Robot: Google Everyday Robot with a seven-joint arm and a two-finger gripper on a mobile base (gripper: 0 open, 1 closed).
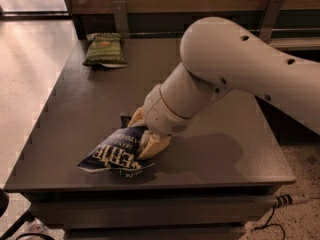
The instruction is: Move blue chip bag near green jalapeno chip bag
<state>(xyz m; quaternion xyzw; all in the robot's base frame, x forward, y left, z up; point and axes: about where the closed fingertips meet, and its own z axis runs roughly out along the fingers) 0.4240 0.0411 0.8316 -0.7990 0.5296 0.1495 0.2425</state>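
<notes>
Crinkly navy-blue foil chip bag (116,155) near the front edge of the dark grey table (75,109), long axis slanting front-left to back-right. Pinched at its right end by the gripper (144,133), tan fingers (152,146) closed on foil. Small olive-green chip bag (104,49) well apart, back-left corner.

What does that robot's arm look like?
The arm is a thick, smooth, off-white tube with small dark holes, narrowing to a ringed wrist. Its gripper, at the blue bag on the table, has two stubby pale-yellow fingers. No cables show on it.
</notes>
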